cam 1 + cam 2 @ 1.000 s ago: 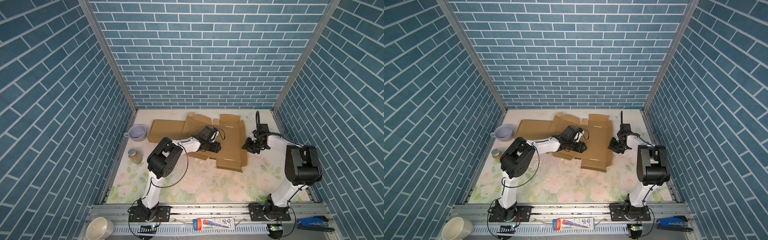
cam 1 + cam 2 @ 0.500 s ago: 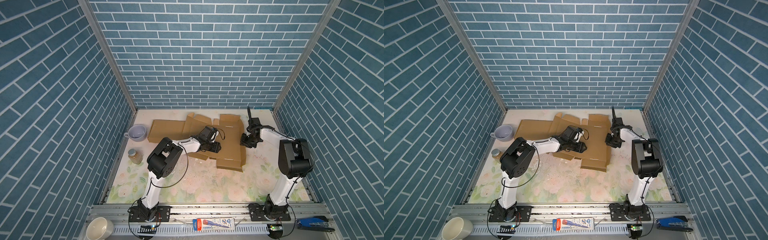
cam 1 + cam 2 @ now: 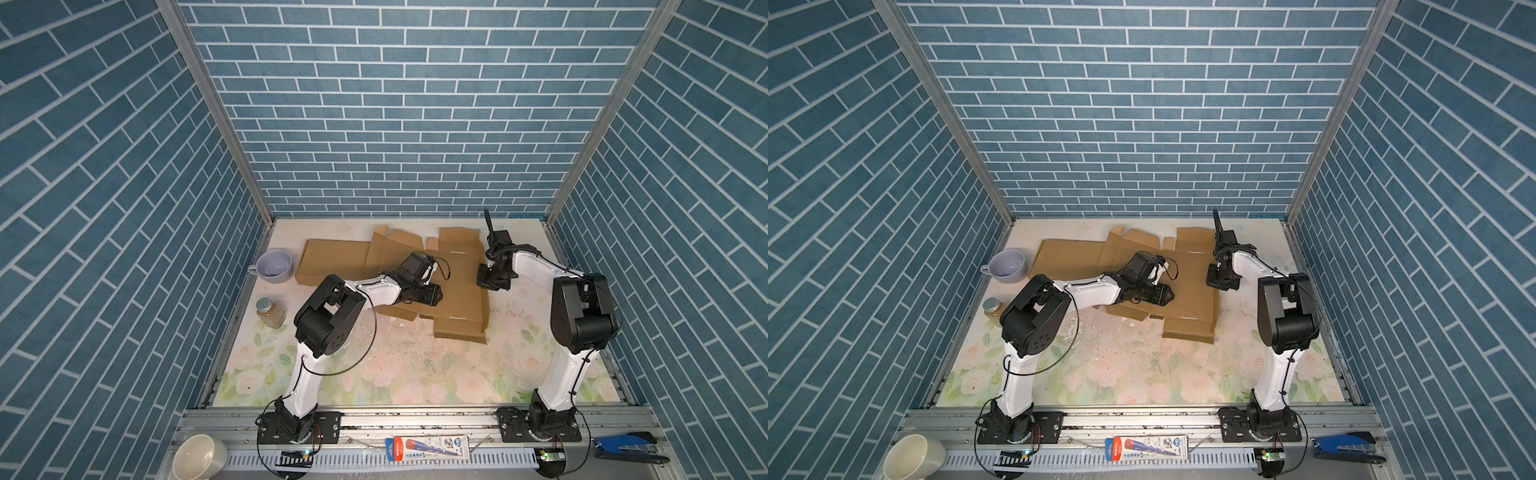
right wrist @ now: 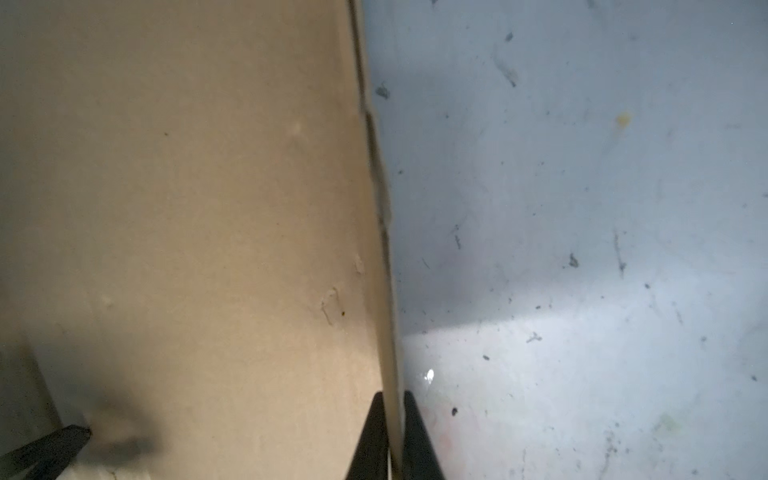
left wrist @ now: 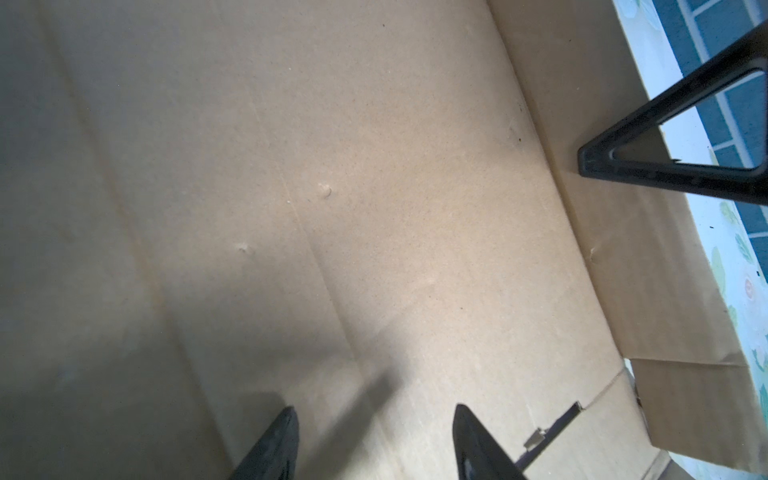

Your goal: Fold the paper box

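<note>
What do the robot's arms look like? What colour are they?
The left arm and right arm both have smooth white links between chunky black joints. Thin black cables loop along them. The fingers are black, thin and pointed, like little triangles.

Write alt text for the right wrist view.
The right gripper is shut on the thin edge of the paper box. Brown cardboard fills one side of that edge, the pale, speckled table the other.

paper box (image 3: 457,309): matt brown cardboard, dented | table (image 4: 582,208): smooth, scuffed | white cup (image 3: 199,457): glossy
</note>
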{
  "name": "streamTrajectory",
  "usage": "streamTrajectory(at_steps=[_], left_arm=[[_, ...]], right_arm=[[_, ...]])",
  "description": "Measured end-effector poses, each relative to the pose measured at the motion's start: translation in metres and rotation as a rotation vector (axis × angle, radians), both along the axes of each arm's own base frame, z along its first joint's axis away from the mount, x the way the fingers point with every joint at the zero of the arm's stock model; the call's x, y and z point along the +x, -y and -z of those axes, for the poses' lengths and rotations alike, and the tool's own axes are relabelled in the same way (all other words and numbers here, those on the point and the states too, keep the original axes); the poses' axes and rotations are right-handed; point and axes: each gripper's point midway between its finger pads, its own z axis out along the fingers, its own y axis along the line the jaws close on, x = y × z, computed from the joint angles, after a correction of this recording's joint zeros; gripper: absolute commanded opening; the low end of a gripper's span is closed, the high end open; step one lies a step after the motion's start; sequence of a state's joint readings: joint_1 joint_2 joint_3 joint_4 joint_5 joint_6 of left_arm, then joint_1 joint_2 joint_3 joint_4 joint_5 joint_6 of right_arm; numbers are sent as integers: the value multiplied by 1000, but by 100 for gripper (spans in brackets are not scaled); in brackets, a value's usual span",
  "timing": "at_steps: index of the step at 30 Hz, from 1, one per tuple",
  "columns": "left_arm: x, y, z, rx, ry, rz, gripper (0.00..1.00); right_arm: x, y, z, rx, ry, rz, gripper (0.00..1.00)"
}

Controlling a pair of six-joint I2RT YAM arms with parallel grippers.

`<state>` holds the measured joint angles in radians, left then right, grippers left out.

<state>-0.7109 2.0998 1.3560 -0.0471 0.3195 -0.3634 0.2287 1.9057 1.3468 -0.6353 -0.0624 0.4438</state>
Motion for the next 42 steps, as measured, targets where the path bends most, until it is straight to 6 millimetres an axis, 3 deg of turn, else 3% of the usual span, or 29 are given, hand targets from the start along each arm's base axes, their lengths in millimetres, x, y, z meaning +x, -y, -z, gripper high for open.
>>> streamTrajectory(at_steps=[7, 16, 18, 22, 25, 28, 31, 35, 38, 42], left_arm=[[0, 0, 0, -2, 1, 1, 60], [-13, -4, -13, 2, -33, 26, 62], [-17, -8, -35, -7, -18, 35, 63], [-8, -22, -115, -86, 94, 23, 63], [11, -46, -175, -156, 200, -29, 63], [24, -73, -204, -172, 263, -80, 63], [29, -87, -203, -159, 267, -107, 63], [23, -99, -178, -127, 213, -129, 63], [21, -110, -165, -107, 182, -152, 63], [23, -124, -170, -105, 193, -184, 63]], right_arm=[[3, 1, 13, -32, -33, -8, 11], [2, 8, 15, -163, -28, -109, 0], [2, 14, 14, -215, -27, -148, 0], [3, 28, -2, -351, 7, -266, 0], [9, 34, -34, -459, 84, -366, 0], [17, 35, -76, -572, 187, -473, 0], [29, 26, -113, -692, 300, -592, 0], [43, 5, -146, -858, 416, -774, 0], [52, -13, -162, -965, 487, -888, 0], [54, -37, -168, -1088, 584, -1016, 0]])
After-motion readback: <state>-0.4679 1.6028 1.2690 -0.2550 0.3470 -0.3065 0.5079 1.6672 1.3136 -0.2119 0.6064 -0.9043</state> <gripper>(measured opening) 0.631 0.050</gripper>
